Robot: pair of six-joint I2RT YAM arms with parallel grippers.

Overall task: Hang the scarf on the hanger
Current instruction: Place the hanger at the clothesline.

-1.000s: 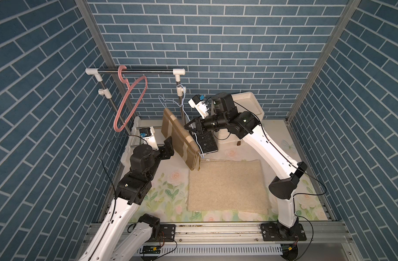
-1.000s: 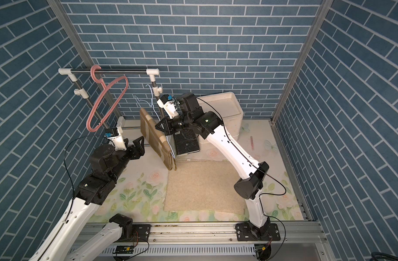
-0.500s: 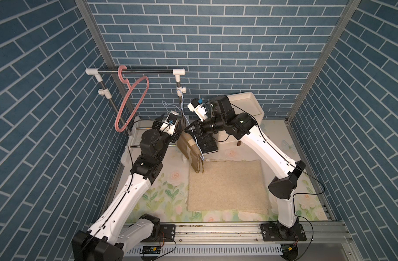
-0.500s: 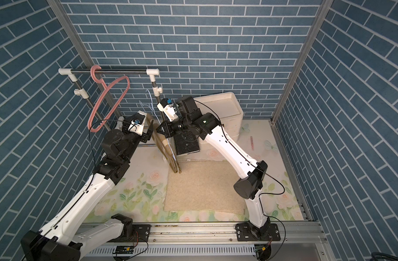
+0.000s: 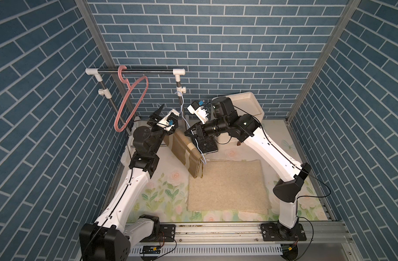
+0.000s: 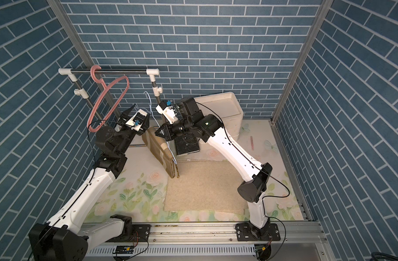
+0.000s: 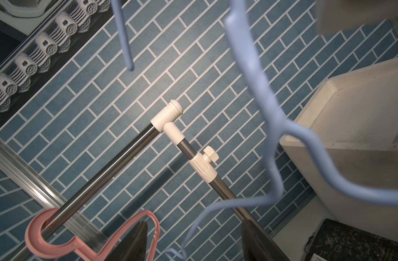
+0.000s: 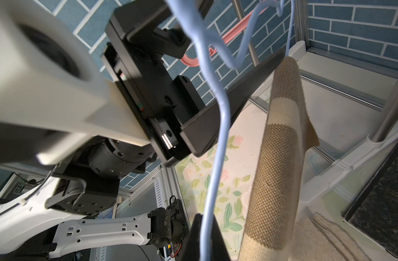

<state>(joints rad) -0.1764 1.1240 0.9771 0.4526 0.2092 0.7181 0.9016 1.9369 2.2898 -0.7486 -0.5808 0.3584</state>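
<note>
The right hand (image 8: 206, 228) is clenched on the thin light-blue wire hanger (image 7: 247, 56) with the tan-and-brown striped woven scarf (image 5: 186, 150) draped over it, left of centre, so the released left hand (image 7: 193, 226) should pinch the wire gently.

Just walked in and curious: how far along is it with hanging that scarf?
Done: the scarf is draped over the blue hanger. In hand: the right fingers pinch that hanger; the left fingers stand open around its upper wire. Likely left: hooking it on the rail beside the pink hanger.
</note>
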